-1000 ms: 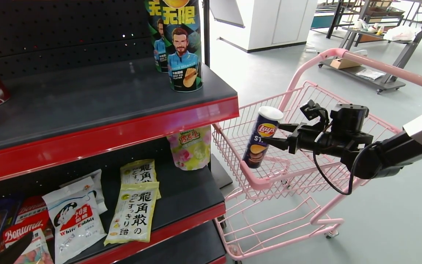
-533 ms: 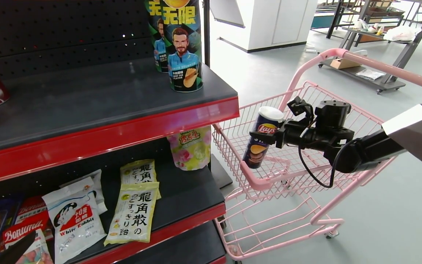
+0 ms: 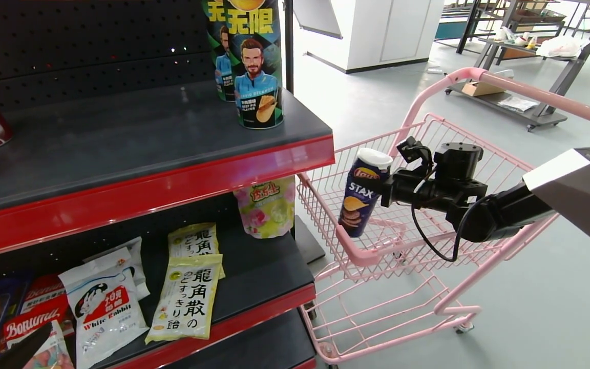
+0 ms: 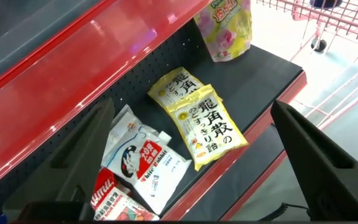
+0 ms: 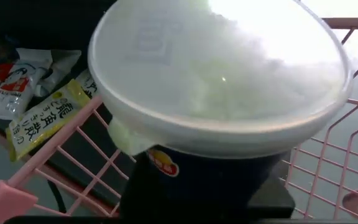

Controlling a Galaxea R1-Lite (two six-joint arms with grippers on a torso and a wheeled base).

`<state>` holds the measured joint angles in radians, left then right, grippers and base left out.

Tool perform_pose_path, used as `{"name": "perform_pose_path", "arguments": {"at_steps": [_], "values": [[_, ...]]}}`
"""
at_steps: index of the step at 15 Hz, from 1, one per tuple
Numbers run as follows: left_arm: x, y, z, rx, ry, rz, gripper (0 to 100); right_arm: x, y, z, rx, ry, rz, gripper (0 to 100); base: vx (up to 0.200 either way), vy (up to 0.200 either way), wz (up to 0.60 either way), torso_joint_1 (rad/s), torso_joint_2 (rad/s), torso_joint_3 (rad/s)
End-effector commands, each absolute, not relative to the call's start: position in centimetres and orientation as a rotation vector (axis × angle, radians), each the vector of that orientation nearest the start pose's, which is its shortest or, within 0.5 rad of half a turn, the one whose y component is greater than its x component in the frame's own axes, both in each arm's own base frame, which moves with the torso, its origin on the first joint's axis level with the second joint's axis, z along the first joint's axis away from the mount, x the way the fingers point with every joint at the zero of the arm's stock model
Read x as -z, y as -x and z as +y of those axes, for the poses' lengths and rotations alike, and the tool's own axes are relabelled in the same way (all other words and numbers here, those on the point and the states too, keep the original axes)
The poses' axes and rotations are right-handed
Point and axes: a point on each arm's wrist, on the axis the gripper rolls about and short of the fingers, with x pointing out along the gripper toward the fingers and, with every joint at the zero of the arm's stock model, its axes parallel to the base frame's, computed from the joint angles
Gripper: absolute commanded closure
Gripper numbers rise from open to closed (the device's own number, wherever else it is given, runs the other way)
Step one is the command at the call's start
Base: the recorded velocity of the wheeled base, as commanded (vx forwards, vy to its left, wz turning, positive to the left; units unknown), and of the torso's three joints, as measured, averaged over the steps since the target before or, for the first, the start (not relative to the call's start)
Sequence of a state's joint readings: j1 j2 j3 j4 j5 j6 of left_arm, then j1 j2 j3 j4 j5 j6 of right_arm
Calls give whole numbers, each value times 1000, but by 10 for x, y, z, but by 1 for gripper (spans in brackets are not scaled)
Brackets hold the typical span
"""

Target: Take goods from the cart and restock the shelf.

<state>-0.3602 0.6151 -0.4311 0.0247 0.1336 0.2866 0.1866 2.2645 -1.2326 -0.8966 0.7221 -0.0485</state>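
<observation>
My right claw [image 3: 380, 187] is pinched on the chip can [image 3: 362, 193], gripping it high up just under its white lid [image 3: 375, 157], from the side turned away from the shelf. One of my fingers shows across the front of the can. Seen from my wrist, that lid [image 5: 222, 81] sits right under me, with the dark can [image 5: 197, 186] below it. The can tilts, its top leaning toward me and its base lower down inside the pink cart [image 3: 356, 253], at the basket's end nearest the shelf. I cannot tell whether the base touches the wire floor. Past the can, higher than my grip, is the red-edged upper shelf [image 3: 136, 133], with two green cans [image 3: 258, 77] upright at the corner closest to me. Below that board a pink-and-green pouch [image 3: 267, 205] stands on the lower shelf. My left claw [image 4: 192, 104] is well apart from all this, spread wide in front of the lower shelf. Beyond its fingers lie two yellow packets [image 4: 207, 124], a white candy bag [image 4: 148, 165] beside them, and the pouch [image 4: 229, 28] farther off.
</observation>
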Motion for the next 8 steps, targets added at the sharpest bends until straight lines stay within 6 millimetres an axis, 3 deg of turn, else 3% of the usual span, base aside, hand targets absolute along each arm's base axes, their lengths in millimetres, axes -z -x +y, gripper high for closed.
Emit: {"name": "perform_pose_path", "arguments": {"at_steps": [1, 5, 8], "values": [[-194, -39, -12, 256, -336, 169, 0, -119, -426, 96, -905, 20, 88, 100, 0, 0, 0, 0, 0, 0], [-193, -37, -11, 255, -336, 164, 0, -164, -399, 96, -875, 44, 7, 100, 0, 0, 0, 0, 0, 0], [-194, -37, -11, 259, -334, 159, 0, -232, -348, 82, -791, 70, -134, 100, 0, 0, 0, 0, 0, 0]]}}
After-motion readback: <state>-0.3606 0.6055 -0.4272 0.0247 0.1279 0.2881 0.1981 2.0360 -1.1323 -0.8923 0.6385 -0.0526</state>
